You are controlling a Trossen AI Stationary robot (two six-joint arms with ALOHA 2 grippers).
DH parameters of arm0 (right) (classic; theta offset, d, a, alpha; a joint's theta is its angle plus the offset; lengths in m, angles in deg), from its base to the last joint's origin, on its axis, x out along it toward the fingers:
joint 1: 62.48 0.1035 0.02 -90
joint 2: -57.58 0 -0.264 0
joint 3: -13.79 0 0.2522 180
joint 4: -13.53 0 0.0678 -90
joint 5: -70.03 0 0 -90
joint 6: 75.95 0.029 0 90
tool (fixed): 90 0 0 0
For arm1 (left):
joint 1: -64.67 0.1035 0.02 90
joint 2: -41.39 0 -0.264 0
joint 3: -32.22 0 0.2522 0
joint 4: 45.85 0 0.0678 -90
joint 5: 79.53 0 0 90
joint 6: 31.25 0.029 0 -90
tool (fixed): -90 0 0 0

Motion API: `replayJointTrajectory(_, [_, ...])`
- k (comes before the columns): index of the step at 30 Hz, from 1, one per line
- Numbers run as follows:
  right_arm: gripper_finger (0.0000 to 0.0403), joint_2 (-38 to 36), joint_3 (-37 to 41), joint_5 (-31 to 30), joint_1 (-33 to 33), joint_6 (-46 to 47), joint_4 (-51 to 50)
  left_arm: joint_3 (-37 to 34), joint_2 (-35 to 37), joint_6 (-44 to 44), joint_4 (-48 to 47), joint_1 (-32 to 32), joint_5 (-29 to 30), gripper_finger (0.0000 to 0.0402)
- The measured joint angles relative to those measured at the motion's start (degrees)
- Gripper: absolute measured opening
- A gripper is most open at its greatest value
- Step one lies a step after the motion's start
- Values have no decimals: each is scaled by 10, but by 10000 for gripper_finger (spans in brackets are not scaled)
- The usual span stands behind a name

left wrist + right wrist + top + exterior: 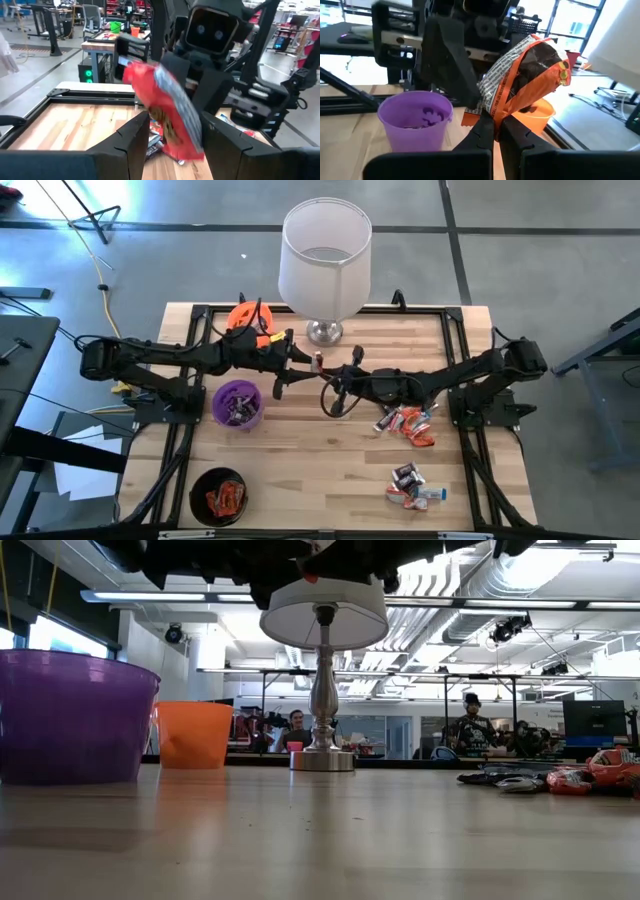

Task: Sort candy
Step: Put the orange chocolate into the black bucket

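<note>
At eight o'clock, the black cup (221, 496) and purple cup (238, 403) already hold candy. Mid-table, the left end effector (297, 360) stands spread; the right end effector (496, 131) pinches an orange-wrapped candy (527, 75), apparently mid-handover. Two loose candy piles (408, 423) remain at four o'clock.
</note>
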State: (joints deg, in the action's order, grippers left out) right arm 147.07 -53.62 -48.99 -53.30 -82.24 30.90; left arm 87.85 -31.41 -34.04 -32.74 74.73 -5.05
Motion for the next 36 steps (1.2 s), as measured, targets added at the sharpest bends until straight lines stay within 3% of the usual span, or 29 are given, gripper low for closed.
replayJointTrajectory(9, [0, 15, 0, -3, 0, -1, 27, 0, 1, 33, 1, 0, 5, 148])
replayJointTrajectory(12, [0, 15, 0, -3, 0, 0, 29, 0, 1, 33, -2, 0, 5, 114])
replayJointTrajectory(17, [0, 15, 1, -4, 0, 6, 28, 0, 2, 34, -13, 0, 5, 23])
replayJointTrajectory(19, [3, 15, 1, -6, 0, 18, 28, 1, 2, 34, -13, 0, 5, 15])
replayJointTrajectory(23, [34, 15, 1, -22, 1, 24, 19, 1, 0, 35, -14, 0, 10, 13])
replayJointTrajectory(30, [123, 15, 0, -32, 3, 19, 12, 1, 0, 35, -30, 1, 11, 4])
replayJointTrajectory(36, [173, 3, 0, -94, 24, 21, -44, 0, 9, 35, -40, 1, 11, 2])
